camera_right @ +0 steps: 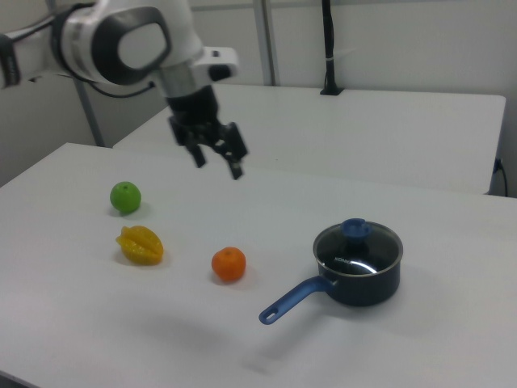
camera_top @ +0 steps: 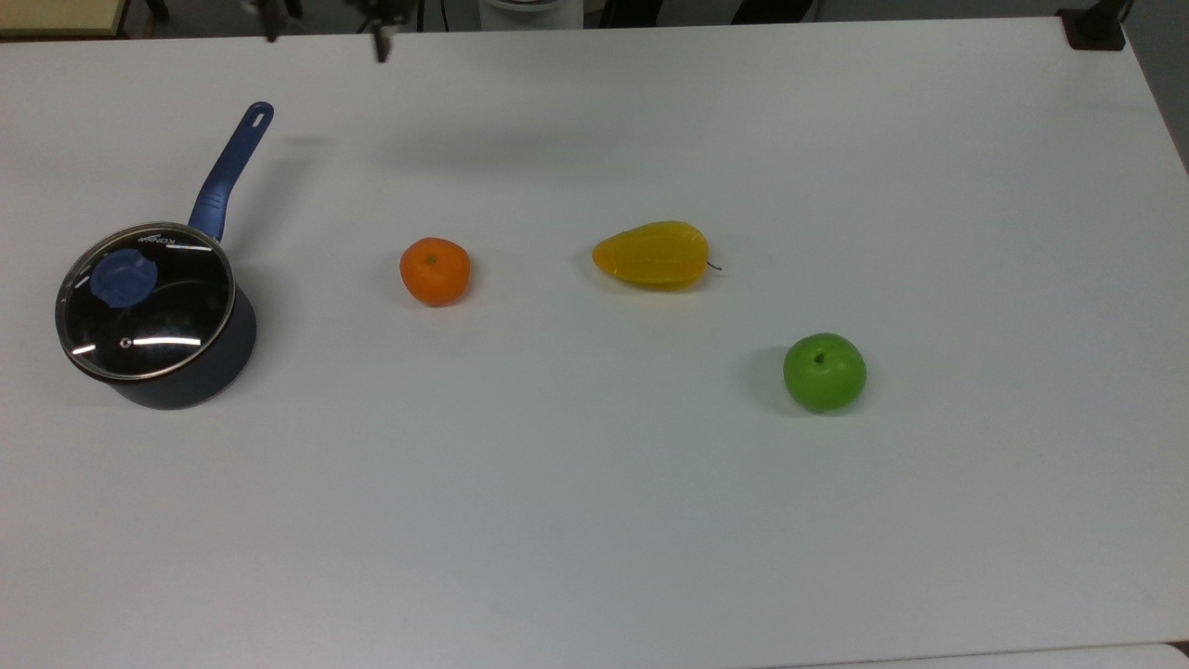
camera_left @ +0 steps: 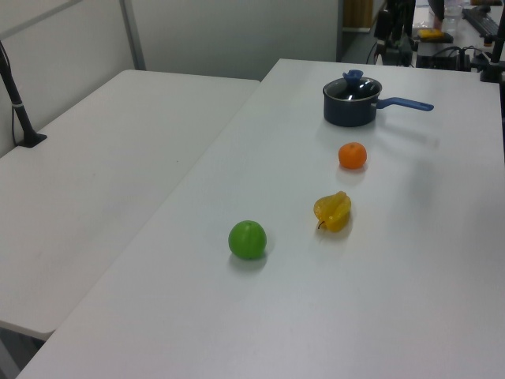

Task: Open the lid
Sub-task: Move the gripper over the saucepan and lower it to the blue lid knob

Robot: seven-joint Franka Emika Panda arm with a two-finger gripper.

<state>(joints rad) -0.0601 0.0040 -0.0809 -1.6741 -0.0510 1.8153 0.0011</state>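
The lid (camera_top: 145, 301), a round glass disc with a metal rim, sits flat and closed on the dark blue saucepan (camera_top: 221, 358) at the 9 o'clock edge of the white table (camera_top: 594, 520) in the top view; its blue knob (camera_top: 124, 278) stands up from the glass, and a small steam hole (camera_top: 125, 343) lies toward 6 o'clock from the knob; in the right view the lid (camera_right: 358, 245) caps the saucepan (camera_right: 370, 284) at about 4 o'clock, knob uppermost; in the left view the lid (camera_left: 353, 85) shows at about 1 o'clock, far up the table. The saucepan's long blue handle (camera_top: 229, 169) runs toward 1 o'clock in the top view, and toward 8 o'clock in the right view.

Outward from the pan in the top view lie an orange tangerine (camera_top: 435, 270) at its 3 o'clock, a yellow star fruit (camera_top: 653, 254) farther along the same line, and a green apple (camera_top: 824, 372) toward 4 o'clock of the star fruit; all three rest apart from one another on the bare tabletop.

The gripper (camera_right: 216, 152) hangs in the air in the right view, at about 10 o'clock from the saucepan and well apart from the lid, carried by the white arm (camera_right: 129, 44); its two dark fingers point down and are spread apart, with nothing between them.
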